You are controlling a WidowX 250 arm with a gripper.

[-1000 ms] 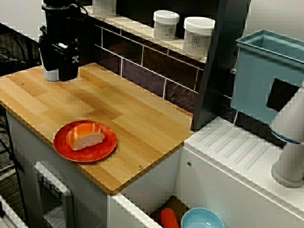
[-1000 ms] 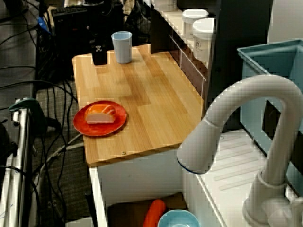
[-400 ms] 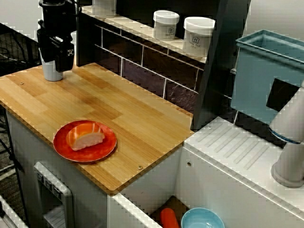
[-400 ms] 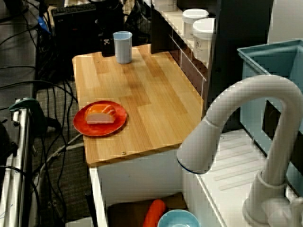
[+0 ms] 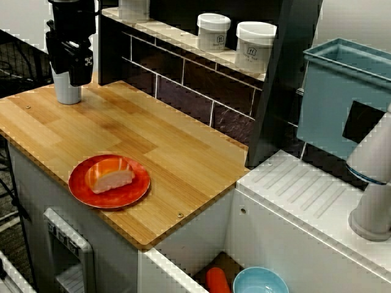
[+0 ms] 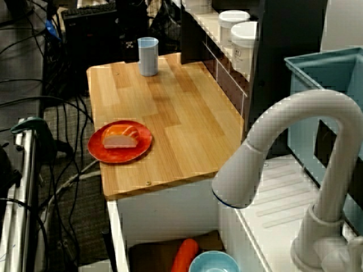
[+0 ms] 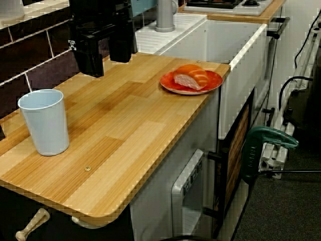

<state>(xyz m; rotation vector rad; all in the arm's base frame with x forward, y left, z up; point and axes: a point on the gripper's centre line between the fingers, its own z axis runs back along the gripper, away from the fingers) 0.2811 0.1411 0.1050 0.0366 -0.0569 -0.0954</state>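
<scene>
cup (image 7: 45, 120) stands upright on the counter (image 7: 130, 130), not held. gripper (image 7: 108, 65) hangs raised near it, fingers apart and empty; plate (image 7: 200, 90) with sushi (image 7: 190, 78) lies well apart.

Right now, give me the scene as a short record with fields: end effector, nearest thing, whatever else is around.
end effector: open, empty, raised above the wooden counter
nearest: light blue cup, upright on the counter, apart from the end effector
plate: red plate bearing a piece of sushi
shelf: two white jars
lower basin: blue bowl beside an orange thing
</scene>
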